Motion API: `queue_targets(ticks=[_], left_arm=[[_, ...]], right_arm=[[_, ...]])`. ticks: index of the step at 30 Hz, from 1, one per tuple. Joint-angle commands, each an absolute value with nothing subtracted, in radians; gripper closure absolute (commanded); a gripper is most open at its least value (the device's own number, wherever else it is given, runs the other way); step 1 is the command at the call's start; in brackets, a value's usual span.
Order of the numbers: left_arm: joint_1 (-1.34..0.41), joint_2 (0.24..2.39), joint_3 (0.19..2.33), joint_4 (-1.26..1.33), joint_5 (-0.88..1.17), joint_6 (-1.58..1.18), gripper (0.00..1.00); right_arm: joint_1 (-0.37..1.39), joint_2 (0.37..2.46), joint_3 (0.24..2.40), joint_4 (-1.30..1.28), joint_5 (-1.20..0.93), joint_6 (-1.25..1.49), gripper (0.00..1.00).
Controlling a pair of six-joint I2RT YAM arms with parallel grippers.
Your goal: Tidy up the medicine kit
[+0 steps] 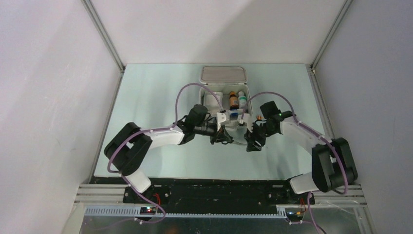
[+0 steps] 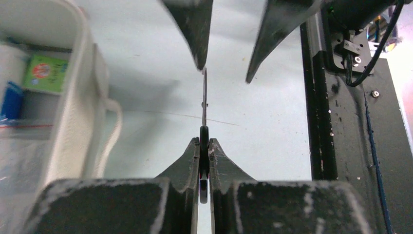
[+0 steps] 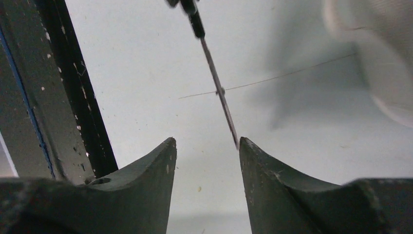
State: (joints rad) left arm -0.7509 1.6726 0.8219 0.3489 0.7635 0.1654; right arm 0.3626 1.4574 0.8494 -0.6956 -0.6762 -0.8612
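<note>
The medicine kit lies open at the table's middle back, its grey-lined lid folded away. Its white wall fills the left of the left wrist view. My left gripper is shut on the black handle of a thin pair of scissors, seen edge-on above the mat just in front of the kit. The blade points at my right gripper, which is open. The scissors' blade tip ends right beside its right fingertip. In the top view both grippers, left and right, face each other.
An amber bottle and a white bottle stand in the kit, with a green box and a blue packet inside. The kit's white strap loop hangs on its near side. The black base rail runs along the mat's near edge.
</note>
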Motion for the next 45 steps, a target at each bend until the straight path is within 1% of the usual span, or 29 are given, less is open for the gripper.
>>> queue_targets(ticks=[1,2,3,4,5,7,8,10,13,15,19,23,25,29,34,38,40,41,42,43,44,45], left_arm=[[-0.689,1.566,0.861,0.276,0.804,0.208,1.0],[-0.668,1.556,0.877,0.214,0.81,0.22,1.0],[-0.658,1.541,0.912,0.18,0.812,0.244,1.0],[-0.636,1.534,0.952,0.108,0.812,0.258,1.0],[-0.625,1.519,0.971,0.075,0.812,0.287,1.0],[-0.593,1.498,1.018,-0.056,0.808,0.33,1.0],[-0.571,1.492,1.05,-0.086,0.805,0.362,1.0],[-0.532,1.471,1.089,-0.146,0.811,0.373,1.0],[-0.486,1.445,1.135,-0.213,0.817,0.38,1.0],[-0.452,1.422,1.167,-0.262,0.81,0.397,1.0],[-0.398,1.36,1.183,-0.338,0.758,0.392,1.0],[-0.329,1.269,1.159,-0.346,0.681,0.288,1.0],[-0.285,1.234,1.158,-0.346,0.662,0.223,1.0],[-0.204,1.168,1.149,-0.347,0.66,0.123,1.0],[-0.139,1.114,1.117,-0.344,0.652,0.106,1.0],[-0.119,1.091,1.105,-0.343,0.625,0.097,1.0],[-0.117,1.08,1.107,-0.342,0.61,0.094,1.0],[-0.117,1.077,1.107,-0.342,0.598,0.093,1.0],[-0.117,1.07,1.109,-0.341,0.592,0.088,1.0],[-0.117,1.067,1.108,-0.337,0.58,0.084,1.0],[-0.118,1.06,1.107,-0.335,0.575,0.076,1.0],[-0.117,1.057,1.105,-0.331,0.57,0.071,1.0]], right_arm=[[0.335,1.277,0.936,-0.701,-0.73,-0.814,0.4],[0.333,1.255,0.946,-0.681,-0.725,-0.75,0.36],[0.333,1.214,0.96,-0.622,-0.704,-0.704,0.26],[0.333,1.18,0.968,-0.589,-0.693,-0.61,0.2],[0.333,1.168,0.985,-0.524,-0.665,-0.56,0.07],[0.332,1.146,1.011,-0.437,-0.61,-0.427,0.01],[0.332,1.145,1.027,-0.388,-0.568,-0.356,0.01],[0.327,1.161,1.042,-0.33,-0.544,-0.306,0.01],[0.313,1.214,1.066,-0.32,-0.59,-0.393,0.01],[0.307,1.282,1.084,-0.338,-0.633,-0.575,0.04],[0.306,1.411,1.131,-0.425,-0.698,-0.865,0.14],[0.324,1.547,1.231,-0.517,-0.692,-1.016,0.27],[0.339,1.603,1.274,-0.583,-0.672,-1.064,0.35],[0.38,1.667,1.301,-0.615,-0.626,-1.115,0.38],[0.421,1.69,1.303,-0.667,-0.594,-1.181,0.4],[0.424,1.725,1.313,-0.761,-0.553,-1.219,0.41],[0.425,1.746,1.317,-0.781,-0.514,-1.213,0.53],[0.425,1.753,1.317,-0.781,-0.504,-1.185,0.57],[0.426,1.755,1.316,-0.768,-0.484,-1.155,0.69],[0.431,1.756,1.316,-0.751,-0.473,-1.075,0.77],[0.44,1.755,1.317,-0.709,-0.45,-1.018,0.9],[0.447,1.753,1.327,-0.692,-0.435,-0.905,0.96]])
